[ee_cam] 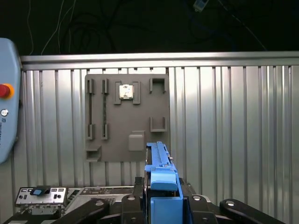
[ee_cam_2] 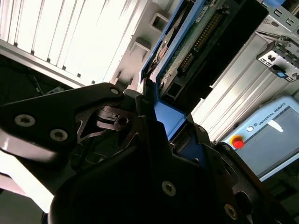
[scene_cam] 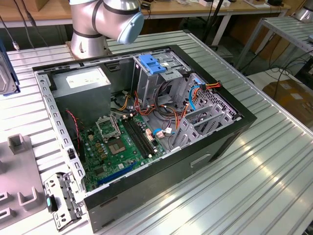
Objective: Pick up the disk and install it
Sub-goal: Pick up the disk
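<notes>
The jaws pinch the disk (ee_cam: 161,168) by its blue carrier, one on each side, so the gripper (ee_cam: 163,205) holds it edge-on over the ribbed table (ee_cam: 233,140). In the first wrist view the disk stands in front of a grey fixture plate (ee_cam: 126,116) that lies on the table. In the second wrist view its green board side shows. In the exterior view the open computer case (scene_cam: 146,122) lies near the arm base (scene_cam: 88,41).

In tool (ee_cam: 162,198), disk (ee_cam: 160,163) — table (ee_cam: 233,121) beyond
</notes>
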`<state>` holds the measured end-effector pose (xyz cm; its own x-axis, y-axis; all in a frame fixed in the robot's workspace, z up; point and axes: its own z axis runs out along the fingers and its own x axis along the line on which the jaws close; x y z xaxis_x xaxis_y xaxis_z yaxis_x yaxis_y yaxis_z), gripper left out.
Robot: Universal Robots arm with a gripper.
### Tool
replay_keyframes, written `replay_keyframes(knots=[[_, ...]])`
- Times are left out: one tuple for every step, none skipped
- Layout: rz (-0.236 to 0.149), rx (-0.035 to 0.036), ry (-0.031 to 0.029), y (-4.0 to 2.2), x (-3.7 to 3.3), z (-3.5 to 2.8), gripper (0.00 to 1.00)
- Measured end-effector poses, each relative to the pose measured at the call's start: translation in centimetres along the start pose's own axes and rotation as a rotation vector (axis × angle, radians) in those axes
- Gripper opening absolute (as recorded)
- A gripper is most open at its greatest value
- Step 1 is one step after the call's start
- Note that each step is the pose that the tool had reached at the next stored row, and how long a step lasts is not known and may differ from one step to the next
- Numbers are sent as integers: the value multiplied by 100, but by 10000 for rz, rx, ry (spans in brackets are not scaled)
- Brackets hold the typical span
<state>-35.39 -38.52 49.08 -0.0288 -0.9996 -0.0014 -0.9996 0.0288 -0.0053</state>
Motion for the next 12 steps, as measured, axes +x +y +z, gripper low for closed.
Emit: replay_keyframes(knots=[[0, 0, 0, -26, -1, 0, 37], [0, 0, 0, -61, -2, 0, 37], [0, 0, 0, -102, -3, 0, 37], [-1, 0, 0, -134, -4, 1, 37], [0, 0, 0, -163, -5, 1, 37], [0, 1, -1, -185, -5, 1, 37], [0, 0, 0, -202, -6, 1, 37], [0, 0, 0, -226, -6, 1, 37], [0, -1, 1, -284, -8, 1, 37], [-1, -1, 1, -312, -9, 2, 37], [-1, 0, 0, -328, -9, 2, 37], [0, -1, 1, -356, -10, 2, 37]])
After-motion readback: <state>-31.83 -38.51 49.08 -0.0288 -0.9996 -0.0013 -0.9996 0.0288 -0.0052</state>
